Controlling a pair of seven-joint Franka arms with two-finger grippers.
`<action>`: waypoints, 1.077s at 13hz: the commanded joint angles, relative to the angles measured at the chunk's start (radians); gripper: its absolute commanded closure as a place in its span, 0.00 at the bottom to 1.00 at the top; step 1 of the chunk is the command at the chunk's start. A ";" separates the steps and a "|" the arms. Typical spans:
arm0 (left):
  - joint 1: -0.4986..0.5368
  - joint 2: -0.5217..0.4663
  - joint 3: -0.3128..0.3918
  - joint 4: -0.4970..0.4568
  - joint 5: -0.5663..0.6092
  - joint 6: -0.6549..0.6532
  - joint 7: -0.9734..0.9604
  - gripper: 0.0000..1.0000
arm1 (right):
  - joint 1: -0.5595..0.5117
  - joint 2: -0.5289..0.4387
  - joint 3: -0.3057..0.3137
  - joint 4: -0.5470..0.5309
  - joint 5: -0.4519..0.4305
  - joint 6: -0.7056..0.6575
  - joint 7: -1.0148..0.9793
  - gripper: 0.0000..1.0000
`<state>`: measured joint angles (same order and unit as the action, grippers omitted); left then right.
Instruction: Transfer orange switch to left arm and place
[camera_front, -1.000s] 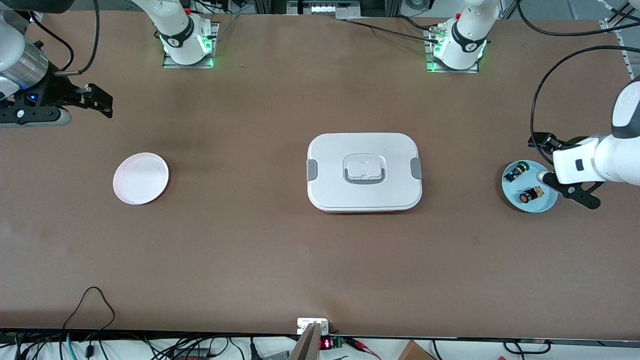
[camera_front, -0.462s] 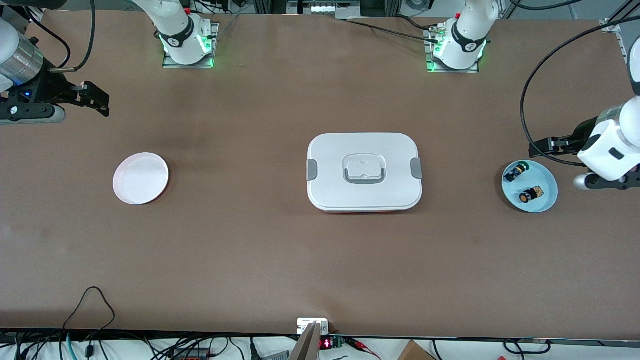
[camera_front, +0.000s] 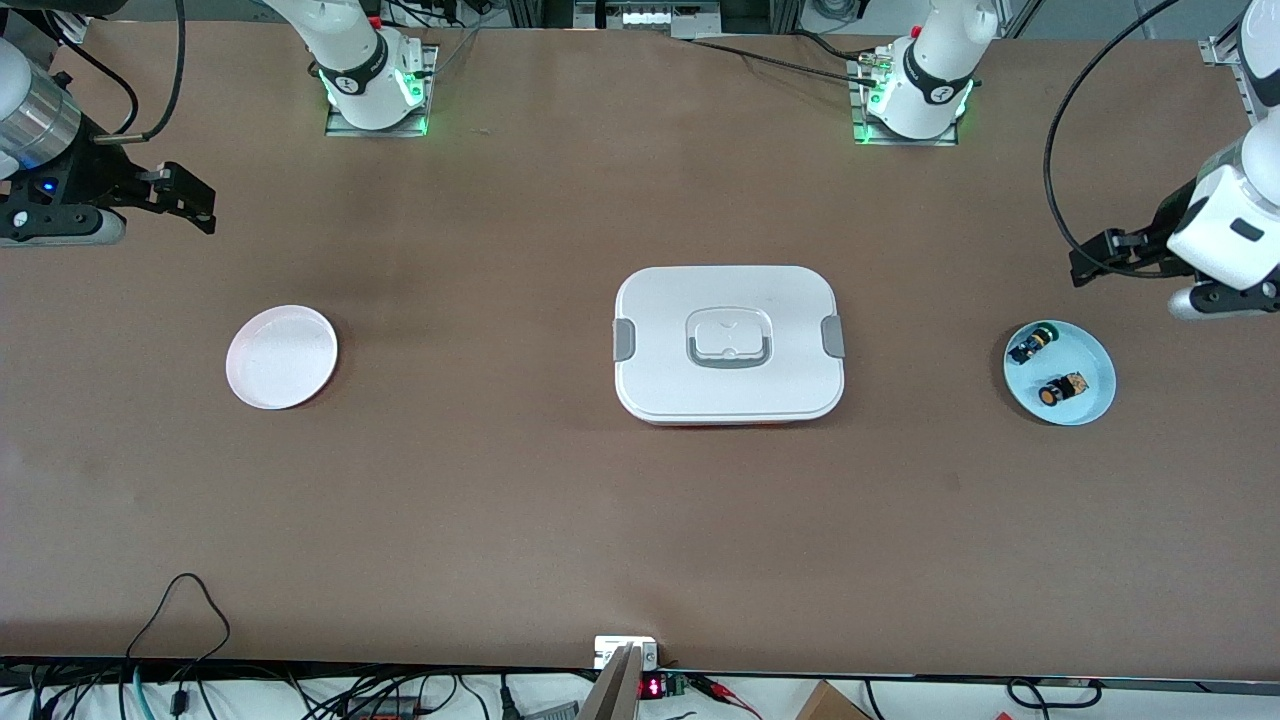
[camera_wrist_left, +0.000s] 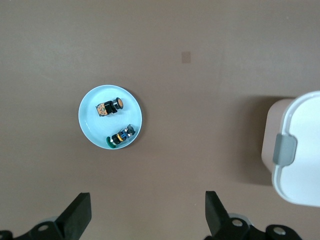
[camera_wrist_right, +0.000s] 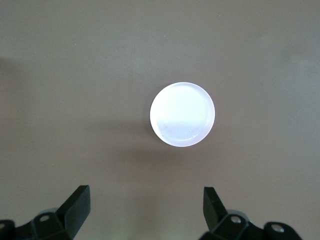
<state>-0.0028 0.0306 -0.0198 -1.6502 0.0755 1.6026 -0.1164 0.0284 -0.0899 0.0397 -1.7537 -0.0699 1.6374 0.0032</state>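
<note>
The orange switch lies on its side on a pale blue plate at the left arm's end of the table, beside a black switch with blue, green and yellow parts. My left gripper hangs open and empty over bare table beside that plate. The white box stands mid-table, lid on. Over the right arm's end of the table my right gripper is open and holds nothing.
An empty white plate sits toward the right arm's end of the table. The arms' bases stand along the table's edge. Cables lie past the edge nearest the front camera.
The left arm has risen and swung off the blue plate's rim, out over bare table beside it. The right gripper has stayed almost where it was.
</note>
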 joint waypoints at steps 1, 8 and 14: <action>-0.010 -0.031 0.021 -0.042 -0.017 0.023 0.046 0.00 | -0.004 -0.004 0.005 0.020 0.015 -0.010 0.003 0.00; -0.011 -0.024 -0.015 -0.022 -0.020 0.017 0.043 0.00 | -0.004 -0.002 0.005 0.062 0.015 -0.073 0.000 0.00; -0.010 -0.024 -0.017 -0.022 -0.048 0.013 0.043 0.00 | -0.004 0.005 0.005 0.066 0.015 -0.093 0.000 0.00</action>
<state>-0.0162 0.0195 -0.0390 -1.6686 0.0537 1.6130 -0.0950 0.0289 -0.0883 0.0407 -1.7048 -0.0699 1.5648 0.0032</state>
